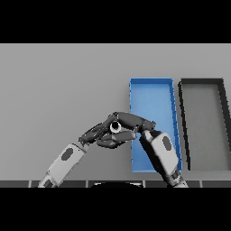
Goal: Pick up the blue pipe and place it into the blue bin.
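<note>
Pipe [115,127] hidden between hands

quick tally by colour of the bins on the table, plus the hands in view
blue bin: 1
black bin: 1
dark hands: 2, the left hand and the right hand, meeting just left of the blue bin
total: 4
The blue pipe cannot be made out; only a small pale round thing shows between the hands.
</note>
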`<state>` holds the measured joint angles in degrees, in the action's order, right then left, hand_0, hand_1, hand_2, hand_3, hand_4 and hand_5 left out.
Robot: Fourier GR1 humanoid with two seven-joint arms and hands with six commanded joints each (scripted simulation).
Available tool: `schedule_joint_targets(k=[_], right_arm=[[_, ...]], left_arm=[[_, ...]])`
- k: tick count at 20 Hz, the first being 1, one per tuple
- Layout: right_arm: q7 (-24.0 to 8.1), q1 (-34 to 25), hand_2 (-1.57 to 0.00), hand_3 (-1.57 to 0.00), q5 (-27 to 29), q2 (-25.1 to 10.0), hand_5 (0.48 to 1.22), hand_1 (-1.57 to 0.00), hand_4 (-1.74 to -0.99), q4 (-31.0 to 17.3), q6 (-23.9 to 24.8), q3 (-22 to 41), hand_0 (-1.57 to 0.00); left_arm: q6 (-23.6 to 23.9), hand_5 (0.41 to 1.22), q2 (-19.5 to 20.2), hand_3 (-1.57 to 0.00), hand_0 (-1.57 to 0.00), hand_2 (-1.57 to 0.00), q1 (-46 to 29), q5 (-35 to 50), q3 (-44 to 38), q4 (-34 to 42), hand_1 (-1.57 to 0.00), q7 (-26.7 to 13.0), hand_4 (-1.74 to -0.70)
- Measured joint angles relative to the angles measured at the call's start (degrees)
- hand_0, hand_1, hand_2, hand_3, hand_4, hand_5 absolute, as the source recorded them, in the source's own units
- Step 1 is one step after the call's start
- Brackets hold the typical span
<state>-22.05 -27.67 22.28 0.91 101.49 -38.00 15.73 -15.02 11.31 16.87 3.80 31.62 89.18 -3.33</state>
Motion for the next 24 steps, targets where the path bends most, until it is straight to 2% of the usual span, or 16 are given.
schedule_joint_targets(k=[1, 2, 5, 7, 9, 10, 13, 16, 18, 21, 24], right_arm=[[-2.6, -0.5, -1.57, -1.57, 3.7, 0.4, 1.221, -1.57, -1.492, -0.4, 0.7, -0.2, -1.57], [-5.3, -1.6, -1.57, -1.57, 9.3, 0.4, 1.221, -1.57, -1.492, -0.4, 2.5, -1.1, -1.57], [-10.7, -6.6, -1.57, -1.57, 19.4, -0.2, 1.221, -1.57, -1.494, -1.2, 8.2, -3.6, -1.57], [-12.4, -9.8, -1.57, -1.57, 22.7, -1.4, 1.221, -1.57, -1.492, -1.4, 10.8, -5.1, -1.57], [-12.4, -14.8, -1.57, -1.57, 26.4, -4.8, 1.221, -1.57, -1.493, -1.6, 15.5, -5.3, -1.57], [-11.7, -16.8, -1.57, -1.57, 26.7, -5.9, 1.221, -1.57, -1.494, -2.0, 16.4, -6.7, -1.57], [-8.6, -24.3, -1.57, -1.57, 27.1, -8.8, 1.221, -1.57, -1.496, -5.1, 15.0, -10.0, -1.57], [-5.4, -30.0, -1.57, -1.57, 25.4, -11.5, 1.221, -1.57, -1.497, -11.4, 18.0, -14.7, -1.57], [-4.6, -32.1, -1.57, -1.57, 21.2, -13.3, 1.221, -1.57, -1.498, -15.5, 19.7, -16.4, -1.57], [-2.9, -32.1, -1.57, -1.57, 15.3, -15.9, 1.221, -1.57, -1.498, -24.2, 18.9, -19.1, -1.57], [-3.7, -30.5, -1.57, -1.57, 12.6, -18.1, 1.221, -1.57, -1.499, -31.4, 18.3, -22.1, -1.57]], left_arm=[[-0.2, 0.572, 0.7, 0.00, -0.01, -0.01, -0.2, -0.3, -0.1, 0.2, -0.01, 1.1, -0.88], [-0.2, 0.555, 0.8, 0.00, -0.01, -0.01, -0.1, -0.2, 0.1, 1.0, -0.01, 0.0, -0.88], [-0.1, 0.529, 0.8, 0.00, 0.00, 0.00, -0.6, -0.9, 0.7, 0.8, 0.00, -0.4, -0.87], [-0.6, 0.515, 1.4, 0.00, 0.00, 0.00, -0.7, -0.2, 0.3, 1.2, 0.00, -0.4, -0.86], [-0.6, 0.503, 0.9, 0.00, 0.00, 0.00, -0.8, -0.6, 0.9, 0.6, 0.00, -1.2, -0.86], [-0.6, 0.498, 1.0, 0.00, 0.00, 0.00, -0.7, -0.5, 0.8, 0.9, 0.00, -0.9, -0.86], [-0.7, 0.485, 1.2, 0.00, 0.00, 0.00, -0.5, -0.3, 0.6, 1.4, 0.00, -1.1, -0.87], [-0.9, 0.484, 1.8, 0.00, 0.00, 0.00, -1.7, -0.5, 1.1, 2.3, 0.00, -0.5, -0.86], [-0.5, 0.484, 2.0, 0.00, 0.00, 0.00, -1.6, -0.4, 0.7, 2.5, 0.00, -1.5, -0.85], [-0.1, 0.474, 1.9, 0.00, 0.00, 0.00, -1.3, -0.9, 0.8, 2.8, 0.00, -2.1, -0.84], [0.7, 0.465, 2.7, 0.00, 0.00, 0.00, -2.2, -1.9, 0.7, 3.3, 0.00, -1.8, -0.83]])
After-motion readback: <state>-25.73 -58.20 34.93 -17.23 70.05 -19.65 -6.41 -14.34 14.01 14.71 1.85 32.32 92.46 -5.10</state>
